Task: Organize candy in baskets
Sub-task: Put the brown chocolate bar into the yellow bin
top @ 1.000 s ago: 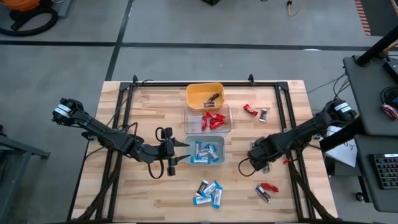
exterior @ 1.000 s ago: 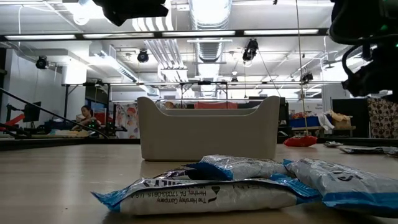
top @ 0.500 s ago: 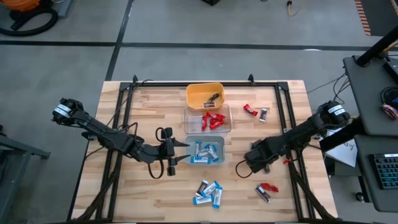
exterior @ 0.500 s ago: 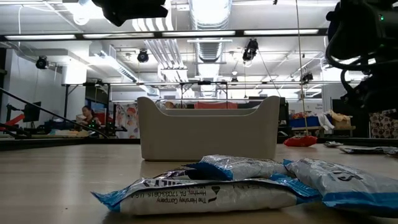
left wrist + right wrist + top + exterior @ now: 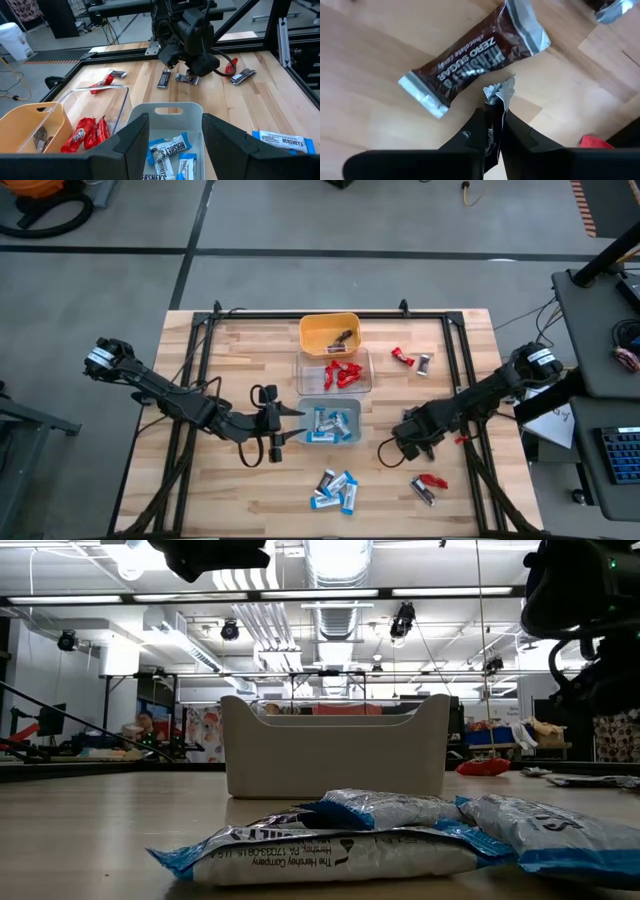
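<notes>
Three baskets (image 5: 330, 368) in a row at table centre: yellow-orange, clear, grey-blue. Loose blue-and-white candy (image 5: 335, 489) at 6 o'clock.

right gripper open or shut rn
Shut: the right gripper pinches a dark silver-ended candy between its fingers, above the table.

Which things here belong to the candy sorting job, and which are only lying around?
Job:
- yellow-orange basket
- clear basket
- grey-blue basket
- blue-and-white candy
- brown candy
- right gripper, shut on a brown bar

Lying around:
- papers beside the table
- left gripper, waiting, open
</notes>
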